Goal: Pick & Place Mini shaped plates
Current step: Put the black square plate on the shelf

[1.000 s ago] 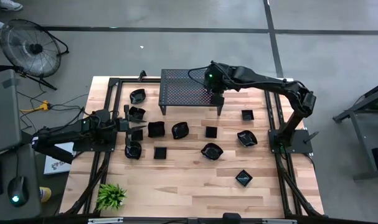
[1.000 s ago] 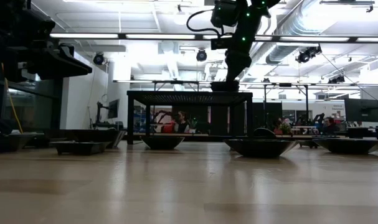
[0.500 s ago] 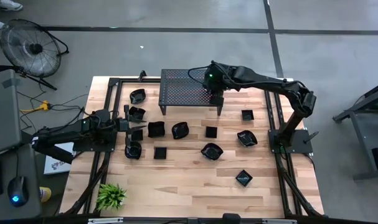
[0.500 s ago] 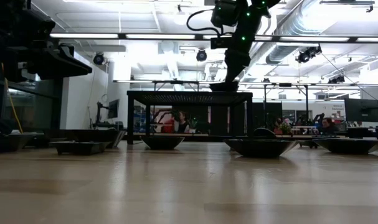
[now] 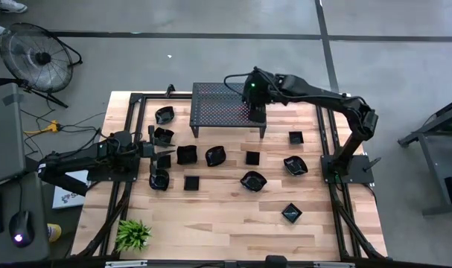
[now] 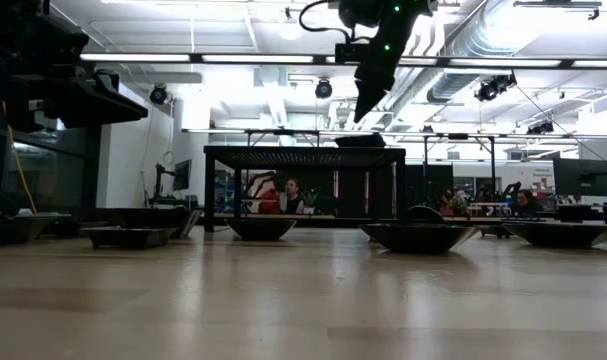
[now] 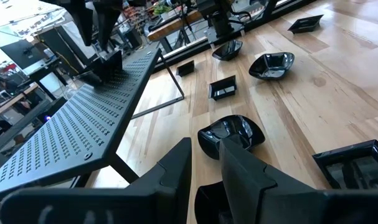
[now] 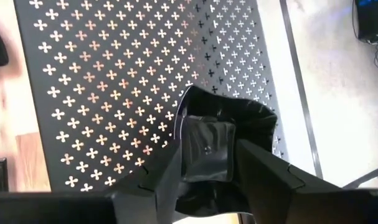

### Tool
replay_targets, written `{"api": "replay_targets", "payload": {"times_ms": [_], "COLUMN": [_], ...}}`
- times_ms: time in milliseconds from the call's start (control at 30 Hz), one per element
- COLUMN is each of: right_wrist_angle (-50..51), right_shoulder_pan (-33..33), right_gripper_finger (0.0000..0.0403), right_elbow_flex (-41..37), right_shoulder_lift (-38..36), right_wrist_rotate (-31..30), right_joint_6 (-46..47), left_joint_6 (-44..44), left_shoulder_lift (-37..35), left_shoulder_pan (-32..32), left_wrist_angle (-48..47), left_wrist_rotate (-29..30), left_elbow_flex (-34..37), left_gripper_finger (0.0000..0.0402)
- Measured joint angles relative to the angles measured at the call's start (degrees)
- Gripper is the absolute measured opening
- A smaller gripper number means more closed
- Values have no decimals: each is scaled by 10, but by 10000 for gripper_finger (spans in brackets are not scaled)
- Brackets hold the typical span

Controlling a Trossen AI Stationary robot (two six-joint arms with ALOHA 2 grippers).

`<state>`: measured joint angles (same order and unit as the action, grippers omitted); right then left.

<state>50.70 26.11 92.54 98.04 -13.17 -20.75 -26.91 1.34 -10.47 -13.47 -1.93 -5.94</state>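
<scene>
Our right gripper (image 5: 257, 112) hangs above the right end of the perforated stand (image 5: 218, 108), in the upper middle of the high view. In its wrist view our two dark fingers (image 8: 257, 168) stand apart on either side of a small glossy black plate (image 8: 223, 146), which lies on the stand's cross-punched top. The low view shows this plate as a flat dark shape on the stand's top edge, with the gripper tip clear above it, so the fingers hold nothing.

Our left gripper (image 5: 164, 152) is held well above the table at the left of the high view, pointing right. In its wrist view the fingers (image 7: 176, 168) stand only narrowly apart; a dark rounded shape sits beneath them, but we cannot tell whether anything is held.

Outward on the wooden table (image 5: 226, 223) the other mini plates are spread. Two lobed ones (image 5: 164, 115) sit at the upper left beside the stand's left leg, and another (image 5: 159, 180) below the left gripper. In the centre row we see a square plate (image 5: 186, 154), a lobed one (image 5: 216, 155) and a small square one (image 5: 252, 157). Lower sit a small square (image 5: 191, 182) and a round lobed dish (image 5: 253, 179). To the right lie three more (image 5: 295, 165), well apart.

A small green plant (image 5: 132, 234) stands at the lower left corner. A floor fan (image 5: 36, 56) is off the table, upper left. We can read no writing or brand anywhere.
</scene>
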Motion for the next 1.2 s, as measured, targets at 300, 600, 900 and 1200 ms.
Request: {"api": "replay_targets", "payload": {"times_ms": [300,600,900,1200], "right_wrist_angle": [51,192,293,339], "right_shoulder_pan": [-23,-61,-100,-166], "right_gripper_finger": [174,168,167,165], "right_elbow_flex": [30,70,70,70], "right_shoulder_lift": [0,0,0,0], "right_wrist_rotate": [-6,-4,2,-1], "right_joint_6": [18,75,168,247], "left_joint_6": [0,0,0,0], "left_shoulder_lift": [0,0,0,0], "left_shoulder_pan": [0,0,0,0], "left_wrist_angle": [0,0,0,0], "left_wrist_rotate": [0,0,0,0], "left_elbow_flex": [0,0,0,0], "left_gripper_finger": [80,80,80,80]}}
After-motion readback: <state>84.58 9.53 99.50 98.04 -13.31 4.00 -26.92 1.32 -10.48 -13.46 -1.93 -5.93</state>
